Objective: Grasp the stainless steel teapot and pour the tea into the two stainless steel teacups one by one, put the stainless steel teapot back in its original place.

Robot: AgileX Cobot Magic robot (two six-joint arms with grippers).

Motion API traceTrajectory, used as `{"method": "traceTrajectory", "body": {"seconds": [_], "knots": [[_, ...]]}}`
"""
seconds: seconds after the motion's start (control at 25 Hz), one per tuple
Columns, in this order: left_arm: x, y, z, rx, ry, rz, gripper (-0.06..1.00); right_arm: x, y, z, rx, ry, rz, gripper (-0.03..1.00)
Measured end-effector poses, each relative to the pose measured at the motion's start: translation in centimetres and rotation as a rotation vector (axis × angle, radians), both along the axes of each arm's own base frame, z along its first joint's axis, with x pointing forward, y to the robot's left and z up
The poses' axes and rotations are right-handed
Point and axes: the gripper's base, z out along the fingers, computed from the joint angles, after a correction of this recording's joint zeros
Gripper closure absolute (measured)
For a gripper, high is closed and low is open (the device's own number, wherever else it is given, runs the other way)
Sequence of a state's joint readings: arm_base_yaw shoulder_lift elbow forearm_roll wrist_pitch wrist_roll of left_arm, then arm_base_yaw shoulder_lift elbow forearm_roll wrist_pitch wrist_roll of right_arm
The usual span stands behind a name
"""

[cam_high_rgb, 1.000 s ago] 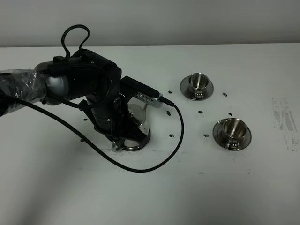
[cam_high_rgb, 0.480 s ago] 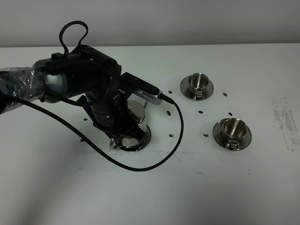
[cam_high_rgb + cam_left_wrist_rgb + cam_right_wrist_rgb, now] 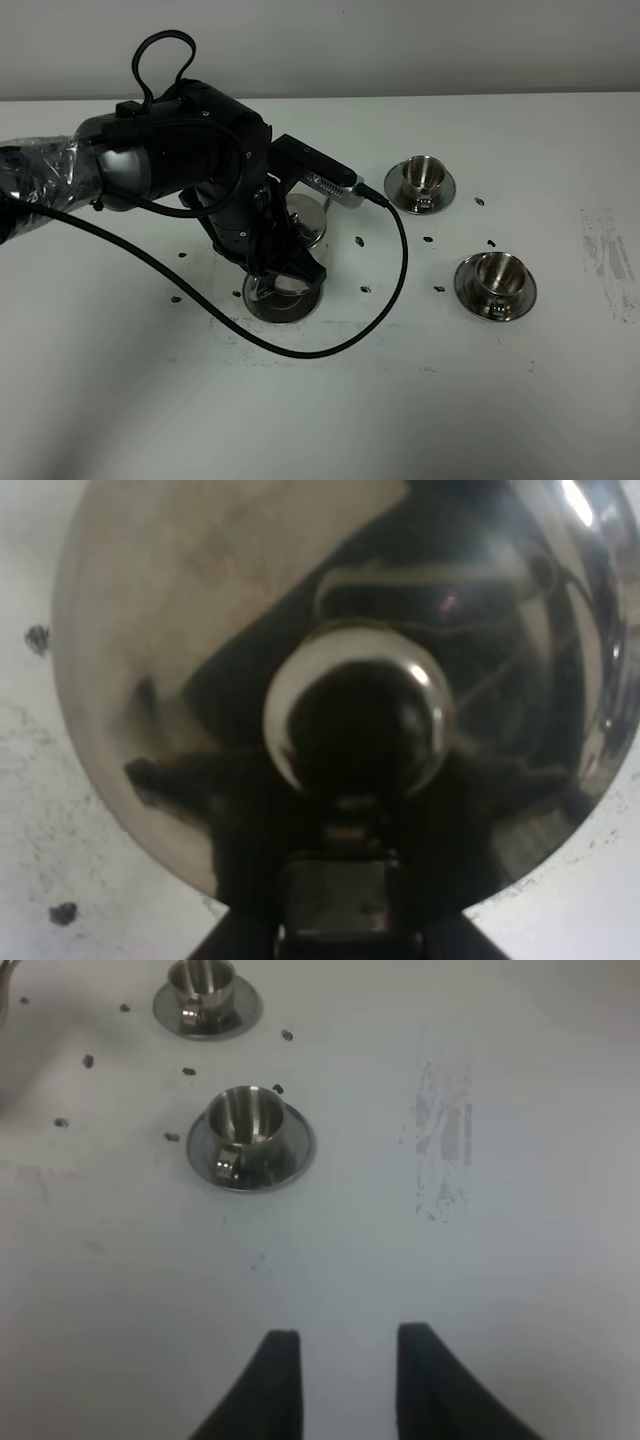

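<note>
The stainless steel teapot (image 3: pixel 305 218) hangs mostly hidden under my left arm, just beyond its round steel coaster plate, the original place (image 3: pixel 283 300). In the left wrist view the teapot's lid (image 3: pixel 200 630) and knob (image 3: pixel 355 715) fill the picture. My left gripper (image 3: pixel 338 885) is shut at the pot's handle side. The two stainless steel teacups stand on saucers to the right, the far one (image 3: pixel 421 177) and the near one (image 3: pixel 493 275). The right wrist view shows them too, the near cup (image 3: pixel 245 1120) and the far cup (image 3: pixel 203 975). My right gripper (image 3: pixel 340 1345) hovers over bare table with a gap between its fingers. The tea does not show.
A black cable (image 3: pixel 385 290) loops from the left arm down across the table in front of the coaster. Small black marks (image 3: pixel 438 289) dot the surface around the coaster and saucers. A scuffed grey patch (image 3: pixel 610 260) lies near the right edge.
The left arm has moved up and toward the far right with the teapot. The coaster plate beneath it now shows more. The cups have not moved.
</note>
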State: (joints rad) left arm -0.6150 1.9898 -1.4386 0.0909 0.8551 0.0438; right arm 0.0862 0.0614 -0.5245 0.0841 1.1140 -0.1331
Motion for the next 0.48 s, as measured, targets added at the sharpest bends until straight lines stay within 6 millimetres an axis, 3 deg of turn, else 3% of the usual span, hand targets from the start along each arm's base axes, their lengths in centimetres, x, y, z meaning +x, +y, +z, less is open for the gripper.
{"method": "traceTrajectory", "body": {"seconds": [0.2, 0.48], "knots": [[0.4, -0.3, 1.5, 0.026, 0.005, -0.1, 0.77, 0.0, 0.0, 0.0, 0.0, 0.0, 0.0, 0.74], [1.4, 0.1, 5.1, 0.087, 0.023, -0.361, 0.77, 0.0, 0.0, 0.0, 0.0, 0.0, 0.0, 0.74]]}}
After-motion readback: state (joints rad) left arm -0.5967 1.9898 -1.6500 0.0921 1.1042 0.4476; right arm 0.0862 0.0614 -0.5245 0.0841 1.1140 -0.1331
